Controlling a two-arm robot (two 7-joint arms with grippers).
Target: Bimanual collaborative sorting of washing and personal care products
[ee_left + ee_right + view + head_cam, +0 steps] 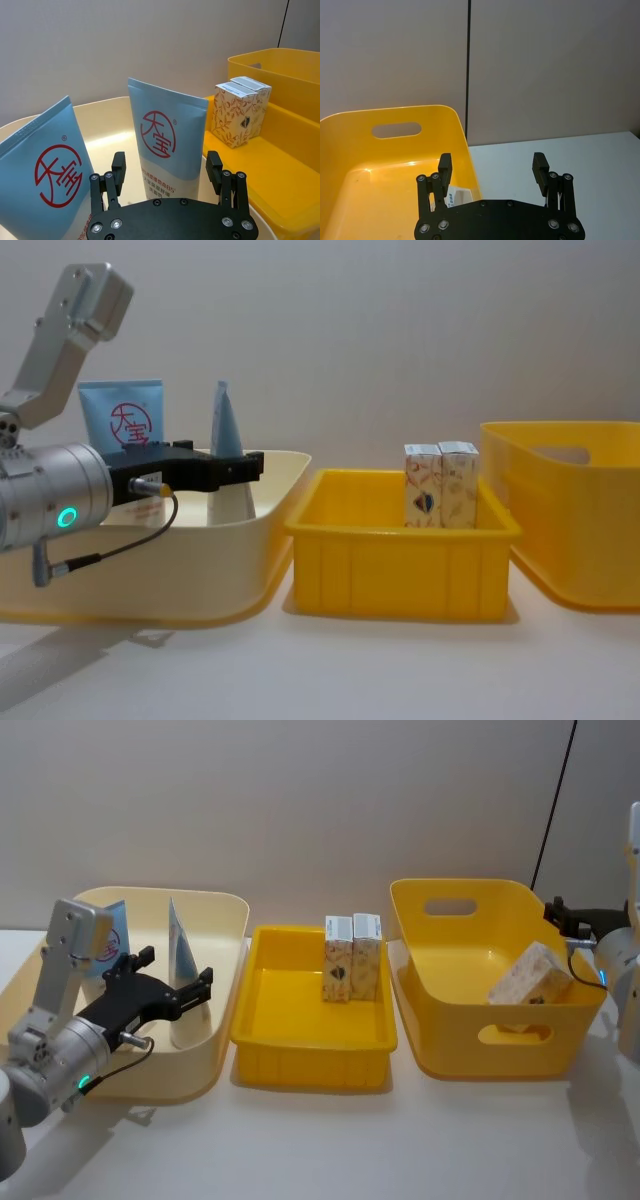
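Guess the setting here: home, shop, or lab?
Probably a lab test bench: plain white table against a blank wall; cream tub, yellow tray and yellow tub lined up, a few staged cartons, left gripper open over the cream tub.

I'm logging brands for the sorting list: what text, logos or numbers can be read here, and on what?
"大宝" with ® in a red circle: light-blue tube in front of the left gripper.
"大宝" with ®, same logo: second light-blue tube beside it.
Red print under the first tube's logo: partly hidden, too small to read.
Dark emblems and white top labels on the cartons: unreadable.
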